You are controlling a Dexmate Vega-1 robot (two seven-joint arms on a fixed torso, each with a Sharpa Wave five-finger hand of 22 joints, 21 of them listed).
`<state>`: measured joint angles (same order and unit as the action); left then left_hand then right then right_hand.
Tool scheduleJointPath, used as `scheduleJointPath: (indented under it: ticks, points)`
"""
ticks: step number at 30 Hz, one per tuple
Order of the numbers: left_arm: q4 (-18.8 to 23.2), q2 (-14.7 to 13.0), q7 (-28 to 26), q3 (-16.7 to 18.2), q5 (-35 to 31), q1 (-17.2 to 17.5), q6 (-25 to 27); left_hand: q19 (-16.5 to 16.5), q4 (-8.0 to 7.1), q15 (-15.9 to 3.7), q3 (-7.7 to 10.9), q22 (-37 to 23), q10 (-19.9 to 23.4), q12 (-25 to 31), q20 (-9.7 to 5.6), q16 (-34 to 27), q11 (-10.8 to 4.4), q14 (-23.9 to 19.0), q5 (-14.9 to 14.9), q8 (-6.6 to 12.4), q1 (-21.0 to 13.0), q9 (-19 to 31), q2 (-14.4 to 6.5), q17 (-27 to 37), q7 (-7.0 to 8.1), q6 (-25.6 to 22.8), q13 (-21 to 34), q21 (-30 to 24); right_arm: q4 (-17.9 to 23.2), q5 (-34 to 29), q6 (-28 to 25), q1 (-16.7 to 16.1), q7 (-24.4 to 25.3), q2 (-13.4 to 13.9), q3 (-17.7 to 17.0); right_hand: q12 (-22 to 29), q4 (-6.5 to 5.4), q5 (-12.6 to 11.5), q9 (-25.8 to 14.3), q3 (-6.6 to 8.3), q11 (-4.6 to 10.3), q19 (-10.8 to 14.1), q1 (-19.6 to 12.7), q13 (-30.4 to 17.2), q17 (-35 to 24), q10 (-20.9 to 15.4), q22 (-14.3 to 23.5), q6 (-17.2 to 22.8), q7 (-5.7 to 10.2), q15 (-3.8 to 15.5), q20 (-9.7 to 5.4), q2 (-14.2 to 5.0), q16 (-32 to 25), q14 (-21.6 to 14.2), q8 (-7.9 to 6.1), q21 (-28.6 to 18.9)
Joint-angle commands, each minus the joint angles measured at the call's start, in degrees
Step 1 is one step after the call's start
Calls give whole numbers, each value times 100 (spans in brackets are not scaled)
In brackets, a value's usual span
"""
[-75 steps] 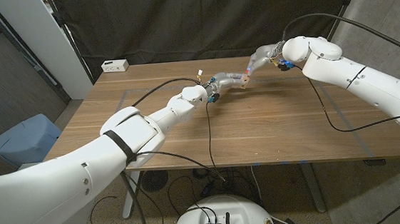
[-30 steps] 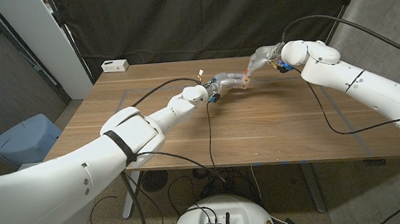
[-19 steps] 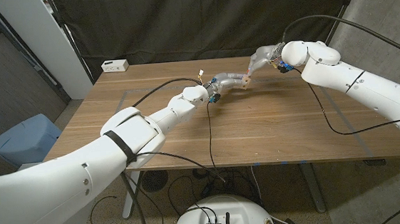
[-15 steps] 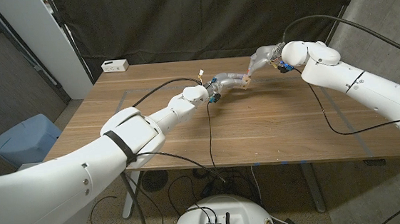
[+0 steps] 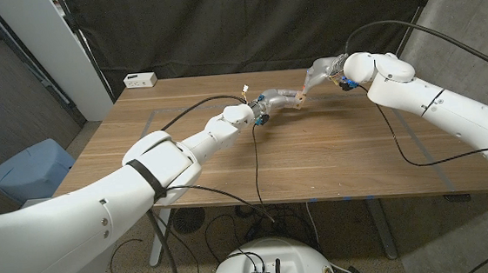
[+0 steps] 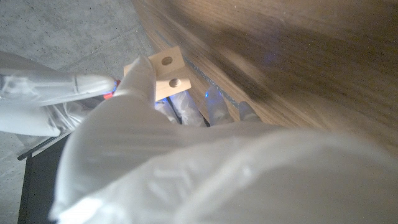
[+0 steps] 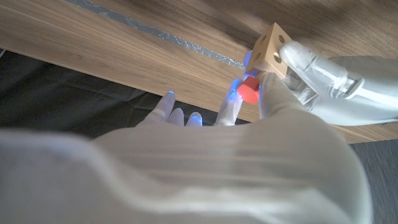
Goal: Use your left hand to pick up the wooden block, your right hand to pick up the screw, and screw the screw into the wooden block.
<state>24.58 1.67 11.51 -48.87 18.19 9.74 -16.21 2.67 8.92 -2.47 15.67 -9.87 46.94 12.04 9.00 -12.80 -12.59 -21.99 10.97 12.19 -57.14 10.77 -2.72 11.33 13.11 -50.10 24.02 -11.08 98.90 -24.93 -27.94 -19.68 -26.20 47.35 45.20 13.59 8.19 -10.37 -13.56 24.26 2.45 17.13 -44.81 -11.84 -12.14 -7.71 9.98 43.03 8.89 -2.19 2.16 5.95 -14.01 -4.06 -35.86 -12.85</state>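
My left hand [image 5: 273,97] holds the wooden block [image 7: 270,50] up above the far part of the table [image 5: 333,156]. My fingers [image 6: 142,73] are closed around the block, and I can see round holes in its side. My right hand [image 5: 319,69] comes in from the other side. It pinches the screw [image 7: 250,91], which has a red head, between its fingertips [image 7: 268,87]. The screw is pressed right against the block. My other right fingers are spread out.
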Motion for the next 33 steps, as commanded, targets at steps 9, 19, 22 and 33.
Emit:
scheduleJointPath:
  ticks: [9, 19, 22, 33]
  points:
    - [-52, 21, 7, 26, 21, -5, -28, 39, -35, -475, 9, -20, 63, 11, -19, -18, -2, -49, 18, 28, -11, 30, -72, 13, -123, -235, 25, -17, 17, -98, -10, -59, 142, -69, 13, 77, -215, -31, 70, -323, -15, 301, 681, 0, -17, -371, 13, 434, -159, 61, -28, 121, -76, -288, -148, -26]
    - [-52, 25, 14, 35, 29, 5, -28, 59, -32, -472, 10, -20, 67, 11, -23, -18, -2, -51, 20, 26, -17, 30, -77, 12, -130, -237, 26, -22, -28, -168, -84, -24, 164, -150, 60, 79, -370, -77, 130, -540, -78, 384, 1141, 9, -21, -564, 14, 717, -308, 89, -18, 174, -102, -432, -196, -3]
    - [-47, 24, 14, 35, 29, 8, -23, 68, -33, -470, 10, -20, 67, 11, -30, -20, -1, -57, 20, 24, -18, 30, -79, 13, -132, -232, 26, -24, -46, -230, -142, 5, 155, -182, 106, 78, -403, -88, 150, -585, -76, 399, 1242, 11, -21, -608, 15, 813, -329, 90, -18, 183, -104, -457, -209, 4]
    - [-33, 18, 20, 42, 36, 23, -6, 77, -38, -470, 10, -20, 66, 8, -36, -28, 0, -73, 23, 21, -14, 29, -89, 15, -121, -231, 24, -23, -130, -247, -257, 98, 18, -236, 190, 17, -530, -137, 217, -773, -190, 399, 1645, 18, -16, -667, 16, 707, -468, 71, 15, 221, -82, -509, -53, 56]
